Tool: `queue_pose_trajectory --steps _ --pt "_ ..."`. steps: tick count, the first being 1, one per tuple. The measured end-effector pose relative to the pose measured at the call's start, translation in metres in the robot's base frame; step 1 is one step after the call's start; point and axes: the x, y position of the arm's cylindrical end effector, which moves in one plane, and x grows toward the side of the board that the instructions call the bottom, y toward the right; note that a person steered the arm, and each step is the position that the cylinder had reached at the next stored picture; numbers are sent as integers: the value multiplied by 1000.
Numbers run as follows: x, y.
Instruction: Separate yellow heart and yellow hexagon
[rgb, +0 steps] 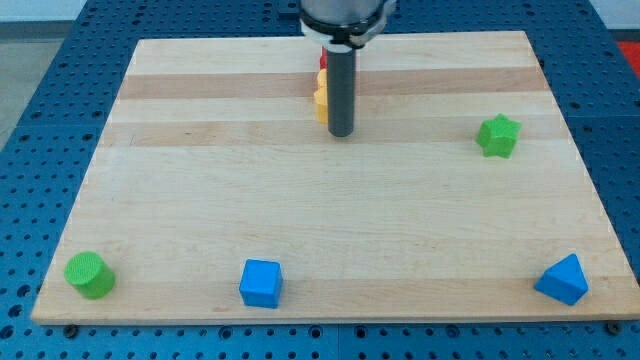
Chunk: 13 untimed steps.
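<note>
Yellow blocks (320, 98) sit just behind my tip (341, 134), shapes hidden; no pincer.

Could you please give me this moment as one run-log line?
my tip: on board, just right of yellow blocks | yellow blocks: mostly hidden behind rod, shapes unclear, not visibly separated | red block: behind them

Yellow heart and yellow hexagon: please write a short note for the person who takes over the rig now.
My tip is on the board near the view's top centre, just right of the yellow blocks.
The rod hides most of them; only yellow slivers show at its left edge, with a bit of red block above. Their shapes cannot be made out.
The yellow pieces look stacked close, so nothing looks separated yet.
Left: push them apart.
</note>
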Motion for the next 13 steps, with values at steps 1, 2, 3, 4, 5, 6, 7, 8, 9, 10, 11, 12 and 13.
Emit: queue_pose_trajectory --steps 1,2,3,4,5,6,7,8,9,10,11,12,13 --pt "0 4" --pt "0 10" --pt "-7 15" --pt "-19 15" --pt "-29 15" --pt "-34 15" --pt "-35 15" --pt "-44 15" --pt "-44 14" --pt "-53 7" --pt "-56 6" --pt "-56 -4" --pt "-56 -21"
